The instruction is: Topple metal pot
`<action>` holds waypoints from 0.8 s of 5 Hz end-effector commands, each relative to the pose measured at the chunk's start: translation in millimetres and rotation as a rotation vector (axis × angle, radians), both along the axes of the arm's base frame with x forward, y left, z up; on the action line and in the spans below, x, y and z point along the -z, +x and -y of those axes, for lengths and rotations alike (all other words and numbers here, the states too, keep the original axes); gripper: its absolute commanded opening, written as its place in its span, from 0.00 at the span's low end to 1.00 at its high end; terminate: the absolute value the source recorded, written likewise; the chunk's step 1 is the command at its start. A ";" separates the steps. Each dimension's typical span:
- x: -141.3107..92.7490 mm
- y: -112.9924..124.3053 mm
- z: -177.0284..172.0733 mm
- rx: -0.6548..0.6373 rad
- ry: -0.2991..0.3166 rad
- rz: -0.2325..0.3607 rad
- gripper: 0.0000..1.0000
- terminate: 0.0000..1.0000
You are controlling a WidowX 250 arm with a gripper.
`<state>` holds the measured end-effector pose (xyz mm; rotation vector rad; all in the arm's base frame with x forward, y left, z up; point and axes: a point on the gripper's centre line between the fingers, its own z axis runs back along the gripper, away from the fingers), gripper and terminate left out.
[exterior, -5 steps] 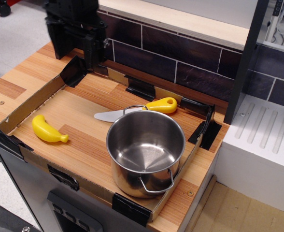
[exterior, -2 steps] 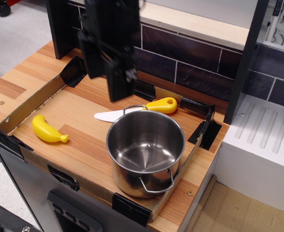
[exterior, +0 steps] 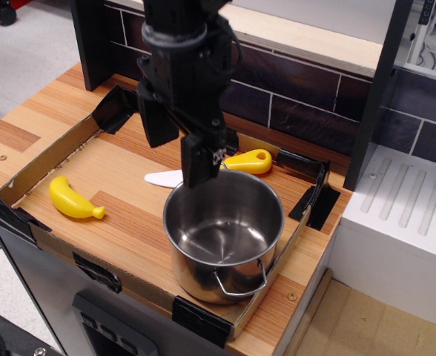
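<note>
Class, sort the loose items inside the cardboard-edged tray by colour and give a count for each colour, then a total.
Silver: 1, the metal pot
Yellow: 1, the banana
Yellow and white: 1, the knife with a yellow handle and white blade
Total: 3

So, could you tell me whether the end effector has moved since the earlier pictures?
Yes. The end effector has swung right from the back-left corner of the cardboard tray, and now hangs at the metal pot's back rim.
</note>
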<state>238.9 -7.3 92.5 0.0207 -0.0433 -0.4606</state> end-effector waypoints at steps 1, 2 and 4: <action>15.9 6.5 -2.3 0.026 -0.006 -0.003 1.00 0.00; 21.4 8.7 1.5 0.035 -0.012 -0.012 1.00 0.00; 28.0 11.2 9.6 0.060 -0.013 -0.011 1.00 0.00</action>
